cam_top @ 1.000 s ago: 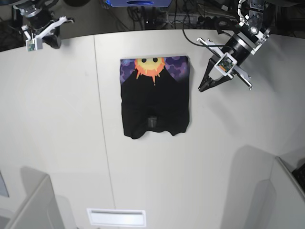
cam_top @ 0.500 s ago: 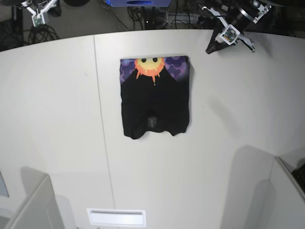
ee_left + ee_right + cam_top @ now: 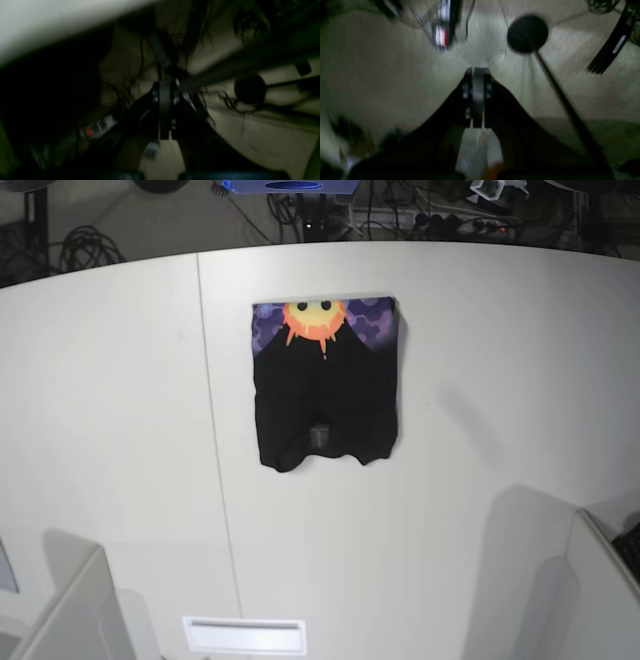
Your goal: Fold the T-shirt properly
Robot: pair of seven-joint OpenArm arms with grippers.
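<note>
The T-shirt (image 3: 325,395) lies flat on the white table (image 3: 480,480) as a compact black rectangle, with the orange sun and purple print along its far edge. No arm is over it in the base view. In the left wrist view my left gripper (image 3: 164,85) is shut and empty, pointing past the table edge at a dark floor with cables. The right wrist view shows my right gripper (image 3: 476,71) shut on nothing too, above bare floor. Neither wrist view shows the T-shirt.
Grey boxes stand at the near left (image 3: 70,610) and near right (image 3: 590,590) corners, with a white slot (image 3: 243,635) at the front edge. Cables (image 3: 400,210) run behind the table. A power strip (image 3: 97,126) and a round black stand base (image 3: 527,33) sit on the floor.
Both arms have drawn back beyond the table's far edge and left the base view. The T-shirt has not moved.
</note>
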